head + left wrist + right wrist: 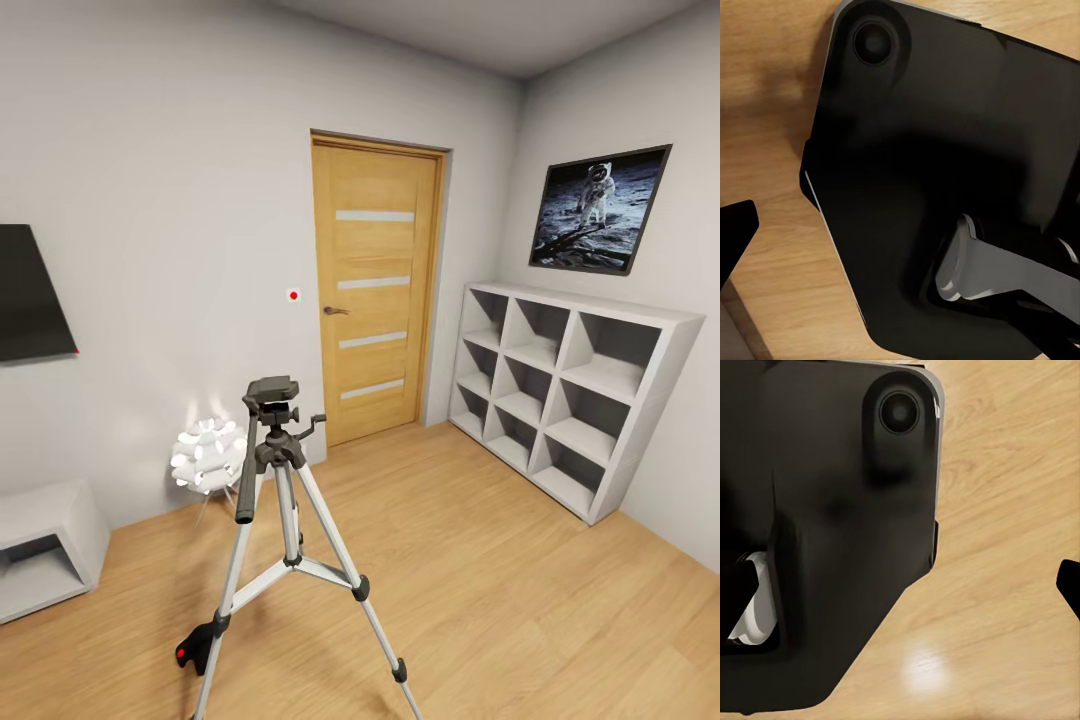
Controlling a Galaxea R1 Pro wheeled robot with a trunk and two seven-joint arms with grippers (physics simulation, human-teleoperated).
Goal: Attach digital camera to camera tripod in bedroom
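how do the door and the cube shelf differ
The door is honey-coloured wood, tall and narrow, shut in the far wall; the cube shelf is white, low and wide, along the right wall. The door has four pale horizontal strips; the shelf has open square compartments. Both reach the wood floor.

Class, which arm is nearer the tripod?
Probably left: the tripod stands left of centre ahead. Both wrist cameras face the robot's base and floor, so neither arm is near it.
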